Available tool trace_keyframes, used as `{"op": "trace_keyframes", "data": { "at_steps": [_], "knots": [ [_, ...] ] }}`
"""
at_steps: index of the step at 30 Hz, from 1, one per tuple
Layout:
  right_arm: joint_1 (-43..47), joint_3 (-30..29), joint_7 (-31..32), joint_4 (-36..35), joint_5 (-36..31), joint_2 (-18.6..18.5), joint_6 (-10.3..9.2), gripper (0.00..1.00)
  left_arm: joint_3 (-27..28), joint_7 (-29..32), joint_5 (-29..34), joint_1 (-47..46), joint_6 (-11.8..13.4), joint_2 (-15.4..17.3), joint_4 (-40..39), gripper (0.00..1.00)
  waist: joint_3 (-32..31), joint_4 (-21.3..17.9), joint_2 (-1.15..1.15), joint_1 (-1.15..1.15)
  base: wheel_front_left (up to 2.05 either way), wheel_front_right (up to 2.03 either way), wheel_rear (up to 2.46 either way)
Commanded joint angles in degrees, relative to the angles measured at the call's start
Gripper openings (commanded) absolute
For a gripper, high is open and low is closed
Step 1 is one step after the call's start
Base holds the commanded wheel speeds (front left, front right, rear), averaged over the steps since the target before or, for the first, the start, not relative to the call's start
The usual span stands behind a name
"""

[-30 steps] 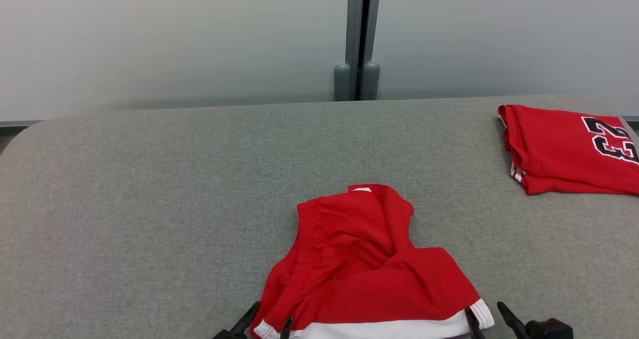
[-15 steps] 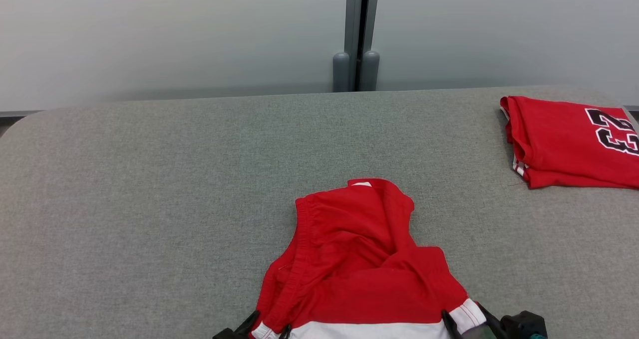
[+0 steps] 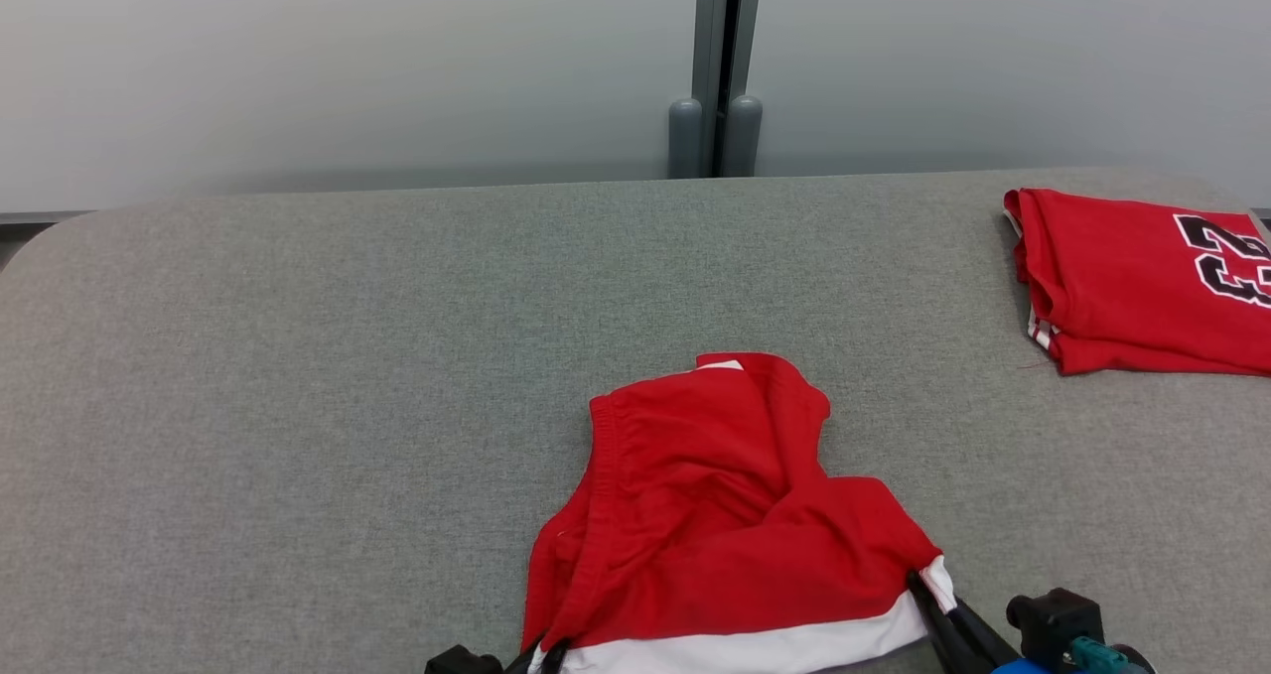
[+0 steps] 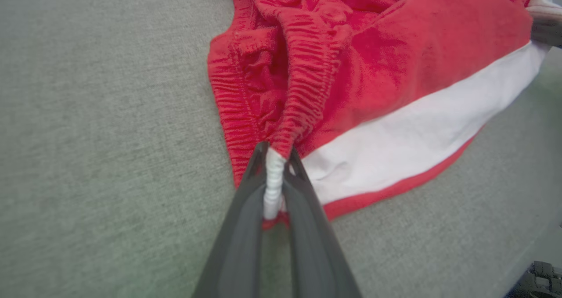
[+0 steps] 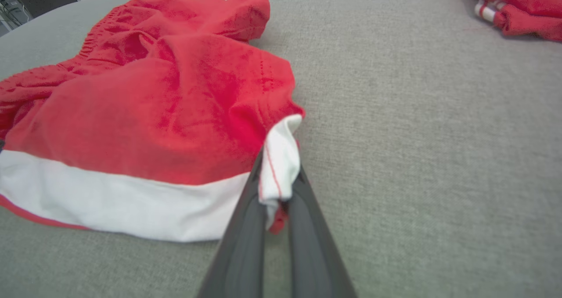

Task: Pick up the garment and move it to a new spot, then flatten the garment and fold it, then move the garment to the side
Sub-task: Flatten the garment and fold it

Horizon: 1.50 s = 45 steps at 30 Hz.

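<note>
Rightward, folded jersey (image 3: 1112, 297) shows black digits (image 3: 1223, 257), cropped; garment (image 3: 715, 515) red, white-banded.

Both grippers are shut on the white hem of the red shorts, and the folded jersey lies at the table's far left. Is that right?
No. The jersey lies at the table's far right, as the head view shows. The rest stands: the left gripper and right gripper are each shut on the shorts' white hem.
</note>
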Motion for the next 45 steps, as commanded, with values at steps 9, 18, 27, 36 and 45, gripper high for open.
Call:
{"op": "trace_keyframes", "data": {
  "at_steps": [9, 18, 27, 36, 45],
  "knots": [
    [-4.1, -3.7, -0.3, -7.2, 1.2, -0.2, 0.01, 0.00, 2.3, -0.1, -6.3, -5.1, -0.1, -0.7, -8.9, 0.00, 1.6, -0.3, 0.00, 0.00, 0.00, 0.00, 0.00],
    [-25.9, -2.2, 1.3, -4.9, 4.4, -1.2, 0.02, 0.00, 5.7, 1.6, -13.6, -23.8, -0.1, 1.3, -12.9, 0.00, 7.2, -1.7, 0.00, 0.00, 0.00, 0.00, 0.00],
    [-53.4, -1.5, 4.0, 4.2, 11.3, 0.2, 0.02, 0.00, 5.7, 4.3, -19.6, -49.5, -0.1, 3.0, -10.0, 0.00, 14.6, -3.2, 0.00, 0.00, 0.00, 0.00, 0.00],
    [-73.0, -4.0, 1.8, 13.9, 16.7, 1.0, 0.02, 0.00, 3.3, 1.6, -24.1, -69.8, -0.1, 2.6, -2.9, 0.00, 18.7, -3.7, 0.00, 0.00, 0.00, 0.00, 0.00],
    [-64.8, 2.1, 0.0, 18.7, 19.8, 2.0, 0.02, 0.00, -3.9, -0.1, -27.1, -60.6, -0.1, 3.3, -0.4, 0.00, 19.4, -3.3, 0.00, 0.00, 0.00, 0.00, 0.00]
  ]
}}
